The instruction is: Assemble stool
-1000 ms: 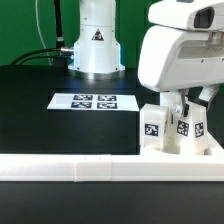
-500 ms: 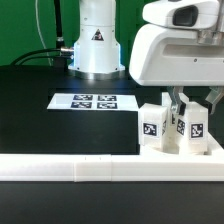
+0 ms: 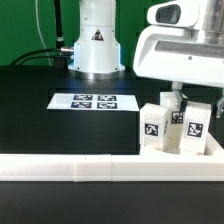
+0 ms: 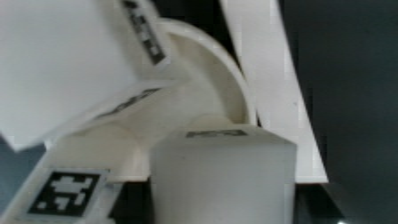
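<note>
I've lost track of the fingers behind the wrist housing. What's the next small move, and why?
Probably a slow, small twist of the leg the gripper stands over. It stands upright among other legs against the rail, and the wrist view shows the seat curving right beside it. Whether the fingers grip it I cannot tell, so check that first.

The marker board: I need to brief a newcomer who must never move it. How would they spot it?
Start at the white robot base at the back of the black table. Just in front of it lies the marker board, a thin flat white sheet. Unlike the blocky upright stool legs to the exterior view's right, it lies flat and carries four square tags.
</note>
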{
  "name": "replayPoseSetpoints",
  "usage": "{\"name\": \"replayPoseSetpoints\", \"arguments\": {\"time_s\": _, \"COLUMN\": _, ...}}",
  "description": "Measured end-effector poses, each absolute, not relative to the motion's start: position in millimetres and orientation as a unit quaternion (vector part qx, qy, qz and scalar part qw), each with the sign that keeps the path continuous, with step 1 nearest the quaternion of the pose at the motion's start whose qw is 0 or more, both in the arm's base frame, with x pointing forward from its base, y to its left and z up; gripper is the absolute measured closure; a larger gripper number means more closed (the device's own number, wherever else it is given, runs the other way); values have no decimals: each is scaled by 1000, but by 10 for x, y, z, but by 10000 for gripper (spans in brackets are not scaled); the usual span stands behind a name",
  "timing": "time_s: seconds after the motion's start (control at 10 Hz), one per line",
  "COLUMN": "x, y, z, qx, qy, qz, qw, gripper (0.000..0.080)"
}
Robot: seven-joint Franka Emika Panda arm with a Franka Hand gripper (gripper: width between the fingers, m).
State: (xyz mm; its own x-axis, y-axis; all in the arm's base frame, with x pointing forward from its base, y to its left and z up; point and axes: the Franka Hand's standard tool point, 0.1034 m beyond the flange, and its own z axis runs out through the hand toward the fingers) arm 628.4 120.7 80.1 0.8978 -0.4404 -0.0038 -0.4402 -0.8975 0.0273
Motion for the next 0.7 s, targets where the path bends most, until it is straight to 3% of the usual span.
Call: {"name": "replayPoseSetpoints", "arguments": {"time_s": 0.7, "x": 6274, "y": 1272, "z": 800, "qx": 871, "qy": -492, "qz": -9, "qw": 3, "gripper": 462}}
